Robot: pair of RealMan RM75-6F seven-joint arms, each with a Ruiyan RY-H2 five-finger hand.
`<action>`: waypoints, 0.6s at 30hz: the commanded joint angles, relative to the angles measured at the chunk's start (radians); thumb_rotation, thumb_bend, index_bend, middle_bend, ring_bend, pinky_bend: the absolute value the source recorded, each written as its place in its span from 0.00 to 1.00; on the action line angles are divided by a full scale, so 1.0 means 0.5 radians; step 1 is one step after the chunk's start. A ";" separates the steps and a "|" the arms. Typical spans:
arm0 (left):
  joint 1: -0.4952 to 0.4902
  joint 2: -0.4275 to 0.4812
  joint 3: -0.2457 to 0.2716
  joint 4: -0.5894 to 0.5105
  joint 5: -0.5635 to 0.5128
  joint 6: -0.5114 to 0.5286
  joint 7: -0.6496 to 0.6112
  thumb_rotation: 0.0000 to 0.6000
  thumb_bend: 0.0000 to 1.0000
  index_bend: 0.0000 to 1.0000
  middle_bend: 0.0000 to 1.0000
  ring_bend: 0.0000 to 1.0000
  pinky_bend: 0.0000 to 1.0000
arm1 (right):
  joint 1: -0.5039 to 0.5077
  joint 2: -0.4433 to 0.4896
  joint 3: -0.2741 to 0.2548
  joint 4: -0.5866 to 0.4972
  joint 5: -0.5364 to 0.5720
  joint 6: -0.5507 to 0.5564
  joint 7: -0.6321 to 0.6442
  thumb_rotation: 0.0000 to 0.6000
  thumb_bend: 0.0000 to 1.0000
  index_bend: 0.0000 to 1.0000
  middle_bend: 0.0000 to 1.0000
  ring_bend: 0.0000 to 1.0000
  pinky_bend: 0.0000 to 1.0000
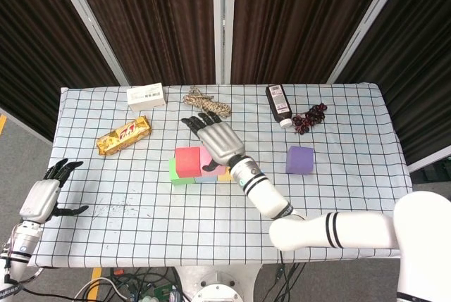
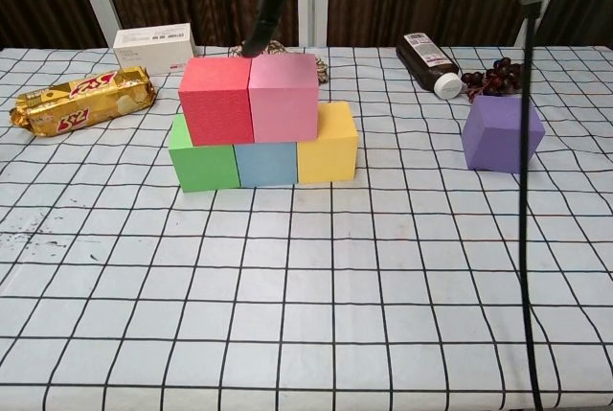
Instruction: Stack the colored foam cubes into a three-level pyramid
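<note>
A green cube, a blue cube and a yellow cube form a row on the table. On top of them sit a red cube and a pink cube, side by side. A purple cube stands alone to the right, also seen as the purple cube in the head view. My right hand hovers above the stack with fingers spread, holding nothing; only a fingertip shows in the chest view. My left hand hangs open off the table's left edge.
A gold snack bar and a white box lie at the back left. A coil of rope lies behind the stack. A dark bottle and dark grapes lie at the back right.
</note>
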 commanded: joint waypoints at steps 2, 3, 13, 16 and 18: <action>-0.011 -0.003 -0.014 -0.018 0.002 0.008 0.032 1.00 0.00 0.12 0.12 0.00 0.10 | -0.125 0.128 -0.056 -0.055 -0.030 0.048 0.082 1.00 0.00 0.00 0.09 0.00 0.00; -0.015 -0.003 -0.017 -0.023 0.002 0.006 0.042 1.00 0.00 0.12 0.12 0.00 0.10 | -0.145 0.145 -0.068 -0.050 -0.031 0.046 0.094 1.00 0.00 0.00 0.09 0.00 0.00; -0.030 -0.092 -0.072 -0.019 -0.063 0.014 0.173 1.00 0.00 0.12 0.12 0.00 0.10 | -0.359 0.178 -0.224 0.091 -0.125 -0.014 0.255 1.00 0.00 0.00 0.09 0.00 0.00; -0.074 -0.176 -0.105 0.066 -0.103 -0.042 0.219 1.00 0.00 0.12 0.12 0.00 0.10 | -0.408 0.148 -0.261 0.161 -0.156 -0.023 0.286 1.00 0.00 0.00 0.09 0.00 0.00; -0.107 -0.247 -0.135 0.143 -0.133 -0.074 0.252 1.00 0.00 0.12 0.12 0.00 0.11 | -0.431 0.120 -0.281 0.206 -0.176 -0.032 0.299 1.00 0.00 0.00 0.09 0.00 0.00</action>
